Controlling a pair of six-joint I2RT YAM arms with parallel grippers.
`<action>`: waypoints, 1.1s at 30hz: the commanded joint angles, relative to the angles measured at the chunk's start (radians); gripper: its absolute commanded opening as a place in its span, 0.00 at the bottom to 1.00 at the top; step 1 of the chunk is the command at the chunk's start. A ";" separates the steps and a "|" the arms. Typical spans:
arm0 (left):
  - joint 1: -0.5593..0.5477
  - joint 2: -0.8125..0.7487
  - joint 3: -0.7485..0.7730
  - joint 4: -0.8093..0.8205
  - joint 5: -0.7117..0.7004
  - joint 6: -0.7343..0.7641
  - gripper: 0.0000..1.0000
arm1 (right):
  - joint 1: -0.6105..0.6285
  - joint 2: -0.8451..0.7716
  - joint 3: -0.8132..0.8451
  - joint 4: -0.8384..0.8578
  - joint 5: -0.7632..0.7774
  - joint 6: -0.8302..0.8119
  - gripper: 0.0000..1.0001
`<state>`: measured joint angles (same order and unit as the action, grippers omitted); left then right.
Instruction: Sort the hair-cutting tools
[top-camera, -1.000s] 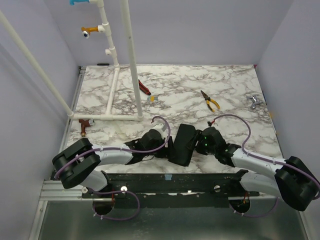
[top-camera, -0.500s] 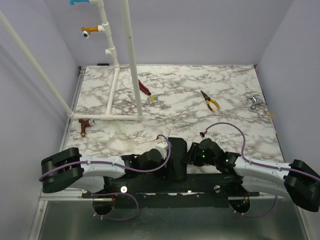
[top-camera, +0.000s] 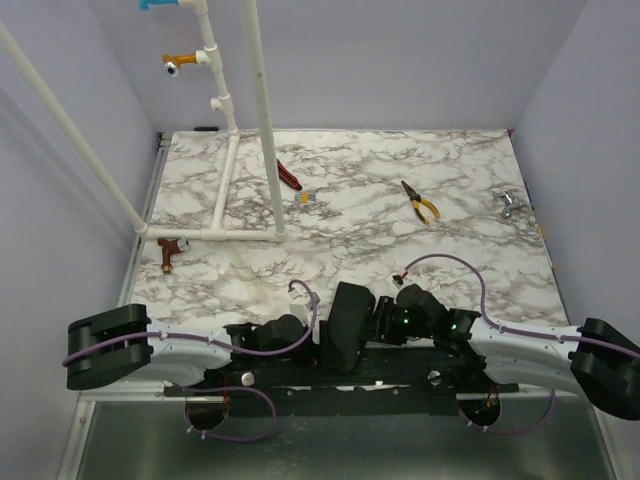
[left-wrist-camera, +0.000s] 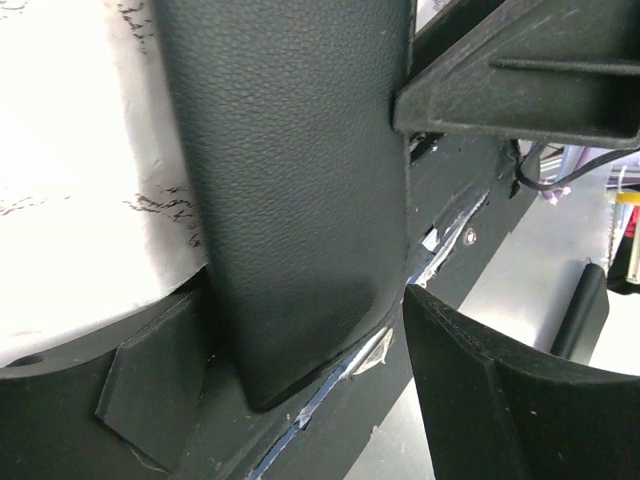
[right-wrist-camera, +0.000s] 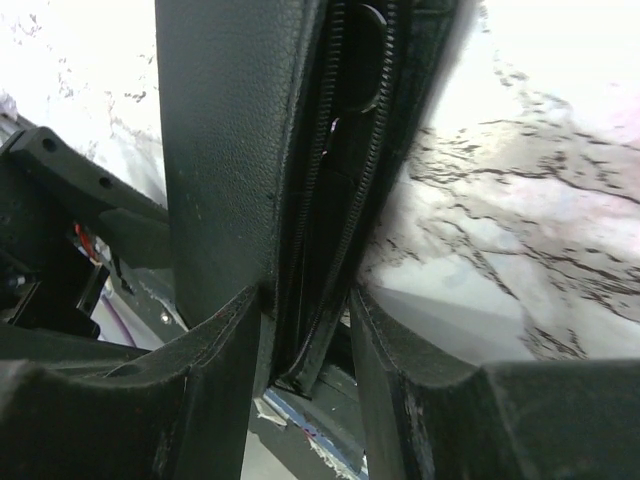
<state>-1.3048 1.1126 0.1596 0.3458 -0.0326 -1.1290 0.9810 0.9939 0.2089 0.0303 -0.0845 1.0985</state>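
Right claw (right-wrist-camera: 305, 325) pinches the black zip case (right-wrist-camera: 220, 150) at the surface (top-camera: 460, 170) edge, left claw (left-wrist-camera: 300, 375) spread around it; I'd close left firmly before unzipping.

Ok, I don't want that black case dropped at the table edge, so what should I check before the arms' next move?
1. Jaws of the right gripper clamped on the black case at its zip edge: ok.
2. Grip by the left gripper: not ok; jaws straddle the case, one finger clear.
3. Case resting on the table: not ok; its near end seems past the front edge.
4. Zip open: cannot tell.
5. Sight of scissors and comb: not ok.
6. Arms clear of the yellow-handled pliers: ok.
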 joint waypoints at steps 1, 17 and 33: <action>-0.005 0.082 -0.036 0.194 0.064 -0.032 0.76 | 0.012 0.075 -0.058 -0.015 -0.071 -0.017 0.43; 0.073 0.333 -0.235 0.983 0.205 -0.052 0.04 | 0.015 -0.128 -0.083 -0.003 -0.052 -0.045 0.44; 0.292 -0.451 0.302 -0.357 0.073 0.226 0.00 | 0.019 -0.410 0.285 -0.308 0.132 -0.402 0.62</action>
<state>-1.1080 0.7574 0.3428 0.2634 0.0872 -0.9855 0.9894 0.5694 0.4370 -0.2192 -0.0132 0.8337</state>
